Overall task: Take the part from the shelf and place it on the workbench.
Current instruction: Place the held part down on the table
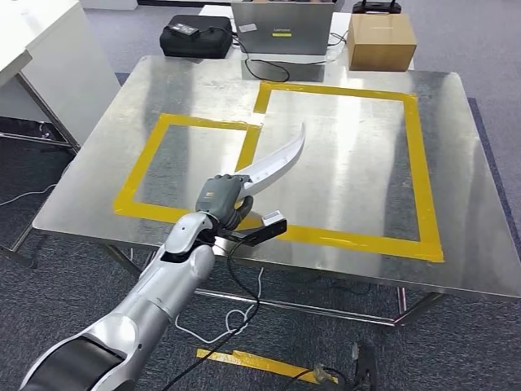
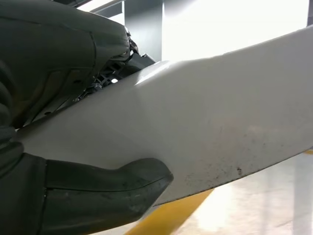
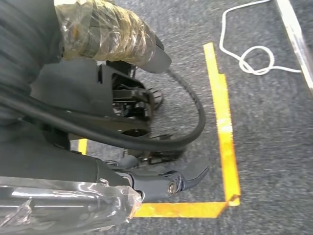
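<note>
The left hand (image 1: 225, 201) is wrapped tight around one end of a long, curved white blade part (image 1: 279, 160). The part hangs in the air over the near side of the shiny metal counter (image 1: 362, 155), above the yellow tape (image 1: 426, 204). It looks stiff, smooth and maybe slippery, and light. Holding the thick end seems best. The right hand (image 3: 147, 117) hangs over the floor with its fingers apart, holding nothing.

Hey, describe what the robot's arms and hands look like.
The left arm is glossy silver with a black upper section. The left hand is grey with darker fingers. The right hand is dark grey, with clear plastic wrap and a black cable.
</note>
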Controlling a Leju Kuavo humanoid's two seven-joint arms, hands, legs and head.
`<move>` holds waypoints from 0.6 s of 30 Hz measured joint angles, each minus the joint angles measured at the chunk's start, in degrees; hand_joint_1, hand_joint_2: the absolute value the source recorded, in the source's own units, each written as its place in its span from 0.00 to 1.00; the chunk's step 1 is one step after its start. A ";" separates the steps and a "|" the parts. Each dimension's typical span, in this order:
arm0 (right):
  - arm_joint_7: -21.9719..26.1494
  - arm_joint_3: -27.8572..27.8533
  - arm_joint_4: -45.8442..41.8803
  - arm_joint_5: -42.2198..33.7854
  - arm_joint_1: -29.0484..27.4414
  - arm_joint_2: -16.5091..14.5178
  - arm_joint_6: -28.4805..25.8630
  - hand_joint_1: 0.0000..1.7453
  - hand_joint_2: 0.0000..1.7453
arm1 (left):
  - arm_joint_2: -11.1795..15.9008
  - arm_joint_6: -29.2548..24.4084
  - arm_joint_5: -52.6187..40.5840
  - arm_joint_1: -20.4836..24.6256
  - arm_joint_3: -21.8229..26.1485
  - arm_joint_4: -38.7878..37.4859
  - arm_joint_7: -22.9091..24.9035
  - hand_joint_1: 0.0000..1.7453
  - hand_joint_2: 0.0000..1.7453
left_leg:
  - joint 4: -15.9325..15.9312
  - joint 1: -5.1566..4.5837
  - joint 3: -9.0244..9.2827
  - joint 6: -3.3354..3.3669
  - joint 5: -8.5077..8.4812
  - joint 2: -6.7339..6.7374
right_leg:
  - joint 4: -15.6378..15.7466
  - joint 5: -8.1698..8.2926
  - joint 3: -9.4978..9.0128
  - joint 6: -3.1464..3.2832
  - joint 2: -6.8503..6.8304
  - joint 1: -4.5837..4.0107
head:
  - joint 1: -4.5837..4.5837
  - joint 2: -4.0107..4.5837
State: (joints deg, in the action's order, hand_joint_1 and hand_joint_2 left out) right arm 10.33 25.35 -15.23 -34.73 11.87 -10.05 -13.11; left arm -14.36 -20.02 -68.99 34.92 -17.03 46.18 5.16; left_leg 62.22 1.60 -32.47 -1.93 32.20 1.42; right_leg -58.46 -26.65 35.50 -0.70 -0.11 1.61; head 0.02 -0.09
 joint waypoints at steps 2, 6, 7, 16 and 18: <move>-0.01 -0.12 0.00 0.11 0.01 0.00 0.05 0.00 1.00 | 0.11 0.01 0.01 -0.18 0.06 -0.04 0.07 1.00 1.00 | 8.35 -0.15 -4.97 0.18 2.63 -0.62 | 0.01 -0.69 -0.71 0.54 0.40 -0.26 | -0.16 0.00; -0.03 -0.44 0.00 0.61 -0.25 -0.03 0.10 0.00 1.00 | 0.43 0.00 -0.07 -0.66 0.14 -0.13 0.20 1.00 1.00 | 8.50 -0.88 -8.70 1.86 -3.38 -0.89 | 0.02 -2.46 -3.07 0.74 1.49 -1.03 | -0.28 0.00; -0.04 -0.55 0.00 0.77 -0.26 -0.12 0.12 0.00 1.00 | 0.45 -0.01 -0.10 -0.63 0.14 -0.14 0.19 1.00 1.00 | 5.05 -1.24 -7.73 2.71 -6.13 -1.03 | 0.10 -2.94 -3.68 0.71 1.64 -1.14 | -0.23 0.00; -0.26 -1.95 -0.02 2.78 0.12 -0.55 0.40 0.00 1.00 | 0.22 -1.12 -1.48 -0.38 0.30 -0.28 0.15 1.00 1.00 | -5.60 -1.58 -1.78 4.83 -7.26 -1.33 | -6.58 -5.65 -0.59 -1.64 0.76 -1.03 | 0.25 0.00; -0.36 -2.39 -0.02 3.26 -0.01 -0.55 0.45 0.00 1.00 | 0.29 -1.38 -2.23 -0.68 0.31 -0.49 0.39 1.00 1.00 | -5.64 -1.54 -1.15 4.74 -6.59 -1.33 | -12.93 -7.82 4.01 -2.29 0.68 -0.83 | 0.33 0.00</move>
State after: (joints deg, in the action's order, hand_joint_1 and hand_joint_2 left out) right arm 9.97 22.97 -15.26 -31.47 11.86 -10.60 -12.66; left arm -14.07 -21.39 -71.21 34.23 -16.72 45.69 5.55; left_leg 56.58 0.06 -33.62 2.82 25.61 0.09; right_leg -71.39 -34.47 39.51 -2.99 0.57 0.78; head 0.35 -0.09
